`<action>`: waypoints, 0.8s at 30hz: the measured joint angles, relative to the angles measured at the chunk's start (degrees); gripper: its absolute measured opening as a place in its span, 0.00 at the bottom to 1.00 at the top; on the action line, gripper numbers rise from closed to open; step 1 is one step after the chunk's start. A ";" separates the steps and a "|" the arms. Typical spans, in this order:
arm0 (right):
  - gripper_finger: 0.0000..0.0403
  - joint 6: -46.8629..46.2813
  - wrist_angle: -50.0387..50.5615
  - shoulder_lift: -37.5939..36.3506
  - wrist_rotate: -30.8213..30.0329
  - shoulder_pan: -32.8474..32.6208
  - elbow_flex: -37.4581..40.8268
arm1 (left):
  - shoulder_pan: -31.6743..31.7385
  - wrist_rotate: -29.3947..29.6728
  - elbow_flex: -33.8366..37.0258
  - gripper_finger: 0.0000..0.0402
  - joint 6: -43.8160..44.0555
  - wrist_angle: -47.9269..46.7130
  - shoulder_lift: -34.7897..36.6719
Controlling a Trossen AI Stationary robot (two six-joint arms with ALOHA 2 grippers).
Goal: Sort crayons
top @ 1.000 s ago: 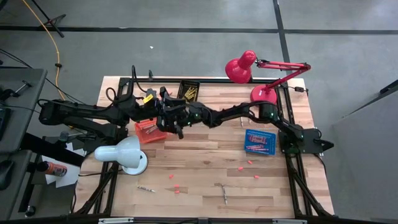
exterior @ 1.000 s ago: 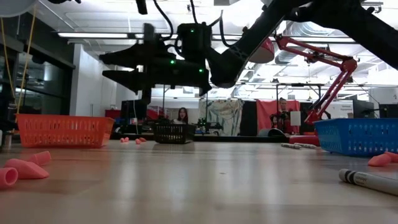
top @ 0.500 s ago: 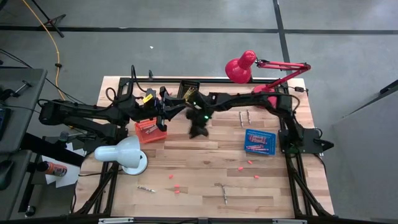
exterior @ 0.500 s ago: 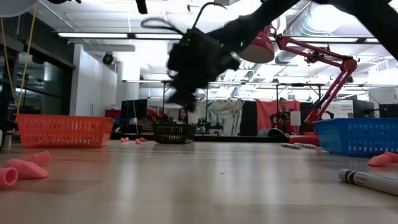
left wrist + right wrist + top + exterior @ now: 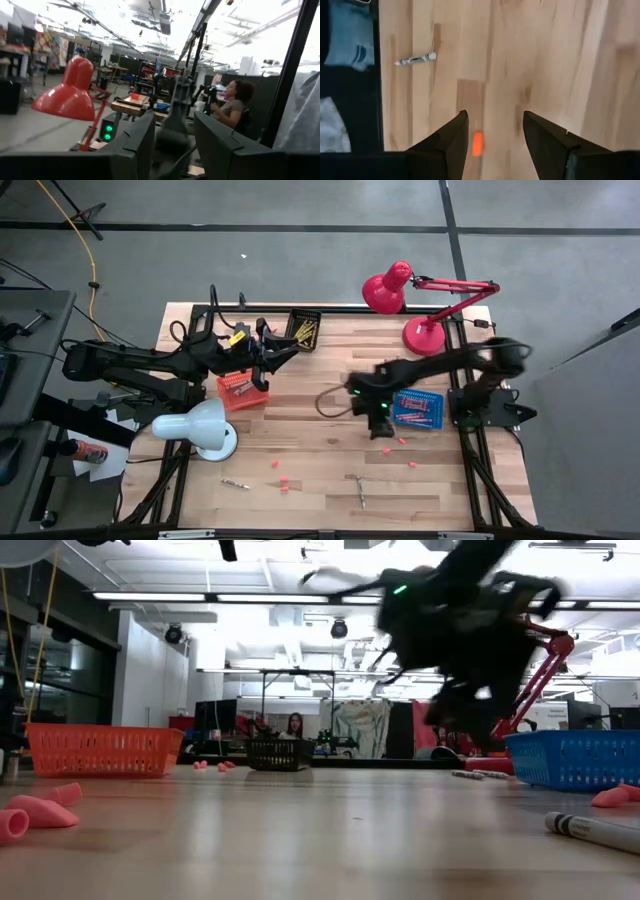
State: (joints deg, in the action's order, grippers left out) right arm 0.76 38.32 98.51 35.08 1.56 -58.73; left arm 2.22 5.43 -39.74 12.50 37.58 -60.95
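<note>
My right gripper (image 5: 383, 423) hangs open and empty over the bare table just left of the blue basket (image 5: 417, 408), which holds crayons. In the right wrist view its fingers (image 5: 492, 130) point down, with a pink chip (image 5: 477, 143) below and a grey crayon (image 5: 415, 59) lying farther off. My left gripper (image 5: 275, 352) is open and empty, held level at the far left between the orange basket (image 5: 240, 390) with grey crayons and the black basket (image 5: 305, 330) with yellow crayons. Loose grey crayons (image 5: 235, 483) (image 5: 360, 492) lie flat near the front edge.
A white lamp (image 5: 200, 428) stands at the near left and a red lamp (image 5: 420, 335) at the far right. Pink chips (image 5: 285, 480) (image 5: 400, 442) lie scattered on the near half. In the low view a grey crayon (image 5: 595, 832) lies at the near right.
My right gripper has swung fast from over the orange basket beside my left gripper toward the table's right and near edges, and now hangs beside the blue basket. It has tipped from level to pointing down.
</note>
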 joint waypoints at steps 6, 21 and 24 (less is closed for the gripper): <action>0.45 -17.81 -16.71 -17.41 -13.23 -4.86 12.78 | 0.00 0.85 0.00 0.31 -4.75 -0.23 0.00; 0.45 -18.24 -55.86 -30.32 -35.31 -3.43 14.47 | 0.13 -5.44 0.02 0.31 1.45 -14.14 0.00; 0.45 -18.05 -55.72 -30.21 -35.30 -2.90 14.19 | 0.17 -5.21 0.02 0.31 1.53 -16.20 0.00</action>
State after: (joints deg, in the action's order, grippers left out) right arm -17.29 -17.40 68.30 -0.22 -1.33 -44.53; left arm 2.39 0.22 -39.72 14.03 21.38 -60.95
